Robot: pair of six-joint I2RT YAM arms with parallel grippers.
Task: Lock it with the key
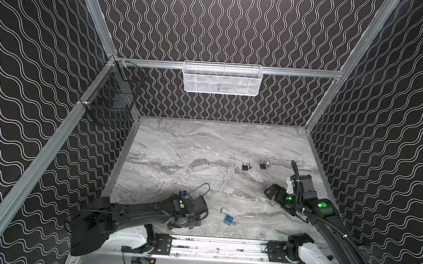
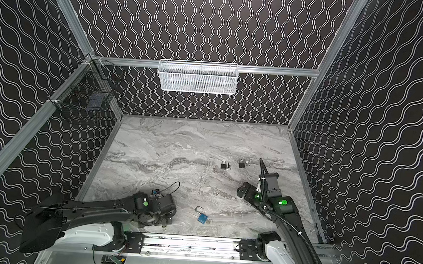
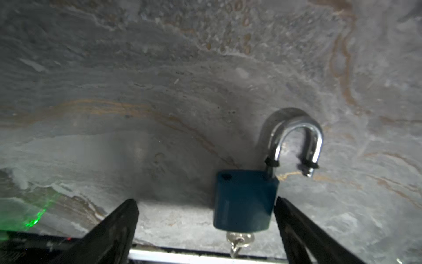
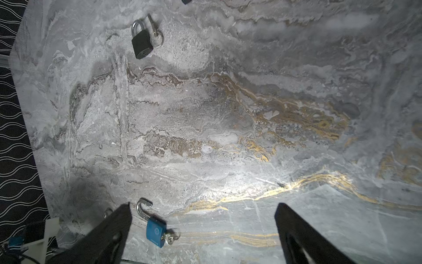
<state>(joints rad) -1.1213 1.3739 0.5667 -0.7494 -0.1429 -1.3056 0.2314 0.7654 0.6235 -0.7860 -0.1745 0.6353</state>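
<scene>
- Near the table's front edge, between my two arms, the blue padlock lies flat on the marble. It sits closer to my left gripper than to my right gripper.
- The front rail runs just beyond the padlock's key end. Bare marble stretches wide across the middle and back left.
- Two black padlocks lie well apart from the blue one, toward the back right and beyond my right gripper.
- The blue padlock's long axis runs on a slant. In both top views its shackle points away from the rail and a little left, and the key points toward the rail and a little right.
- The shackle is swung open, its free end off to the side of the body. The key sits in the keyhole.
- My left jaws are spread wide and hold nothing. In the wrist view another padlock sits just ahead of them, close to one fingertip; I cannot tell if they touch.
- My right jaws are spread wide and empty, over bare marble.
</scene>
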